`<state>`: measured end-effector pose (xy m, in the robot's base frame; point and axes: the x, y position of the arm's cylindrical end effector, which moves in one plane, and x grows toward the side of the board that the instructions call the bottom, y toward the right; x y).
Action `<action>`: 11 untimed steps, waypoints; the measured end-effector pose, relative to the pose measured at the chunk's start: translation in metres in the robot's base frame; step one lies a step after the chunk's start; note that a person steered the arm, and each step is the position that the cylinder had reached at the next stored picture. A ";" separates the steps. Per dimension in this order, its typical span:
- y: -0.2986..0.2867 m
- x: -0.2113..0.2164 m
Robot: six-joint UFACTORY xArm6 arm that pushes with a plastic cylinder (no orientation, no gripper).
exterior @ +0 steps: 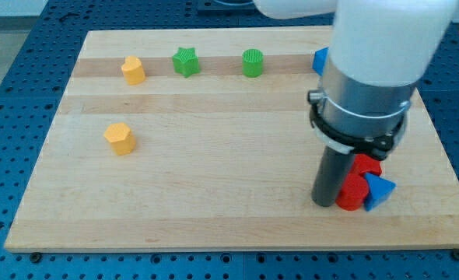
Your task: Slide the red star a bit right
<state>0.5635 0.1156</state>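
While my tip touches the round red block just right of it, the tool grasps nothing; next, push right gently.

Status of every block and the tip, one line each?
my tip: down on the board, touching the left side of the red cluster
red star: partly hidden behind the rod
red block: against the tip
blue block: touching the red block's right
blue block at top: mostly hidden by the arm
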 end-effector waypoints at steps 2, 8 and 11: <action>0.009 0.000; 0.005 -0.046; 0.029 -0.047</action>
